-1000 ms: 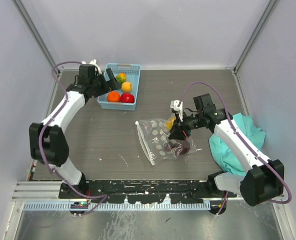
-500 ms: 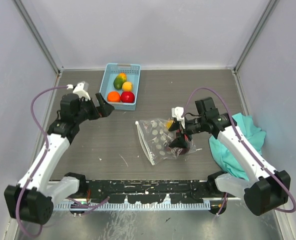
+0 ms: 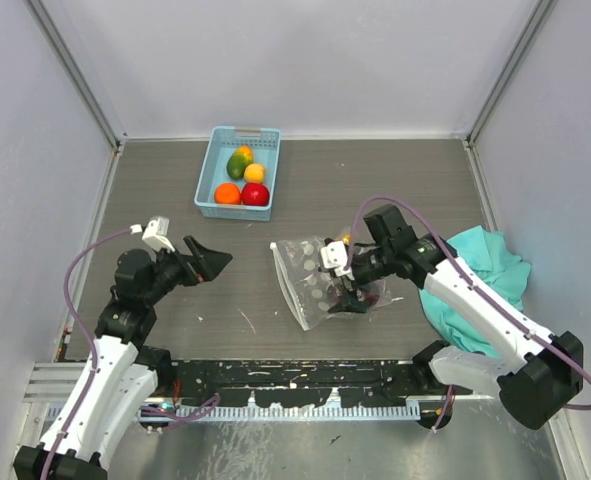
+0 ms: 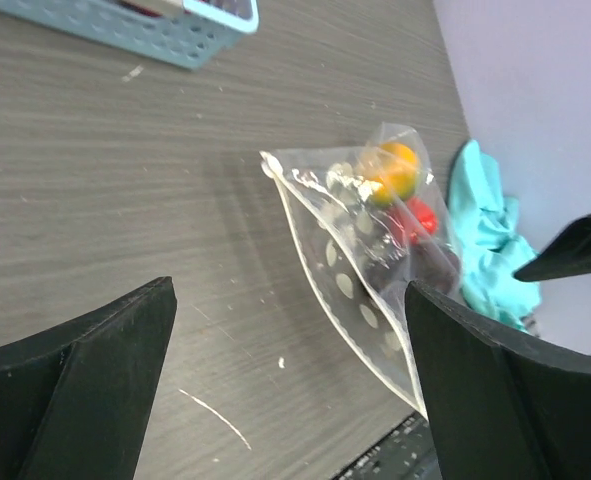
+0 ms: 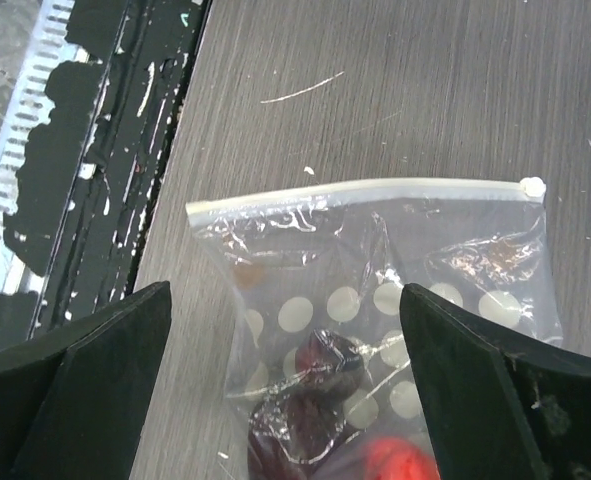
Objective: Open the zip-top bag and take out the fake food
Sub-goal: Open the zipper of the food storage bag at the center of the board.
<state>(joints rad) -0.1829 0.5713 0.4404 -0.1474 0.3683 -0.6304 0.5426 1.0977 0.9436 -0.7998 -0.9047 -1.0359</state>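
The zip-top bag (image 3: pixel 313 278), clear with white dots, lies flat on the table, its zip strip (image 5: pixel 365 192) looking shut. Inside it are fake food pieces: an orange one (image 4: pixel 395 170), a red one (image 4: pixel 422 220) and dark purple ones (image 5: pixel 325 385). More fake food (image 3: pixel 243 180) sits in the blue basket (image 3: pixel 213 208). My right gripper (image 3: pixel 350 290) hovers open over the bag's right part, jaws astride the purple pieces (image 5: pixel 285 290), holding nothing. My left gripper (image 3: pixel 213 258) is open and empty, left of the bag and apart from it (image 4: pixel 290 290).
A crumpled teal cloth (image 3: pixel 480 280) lies at the right, beside the right arm. The basket stands at the back, left of centre. The dark rail with the arm bases (image 3: pixel 295 375) runs along the near edge, close to the bag's lower corner.
My left arm has swung back from the basket to the near left, facing the bag. My right gripper has opened wide and shifted slightly left over the bag. The bag has stayed put.
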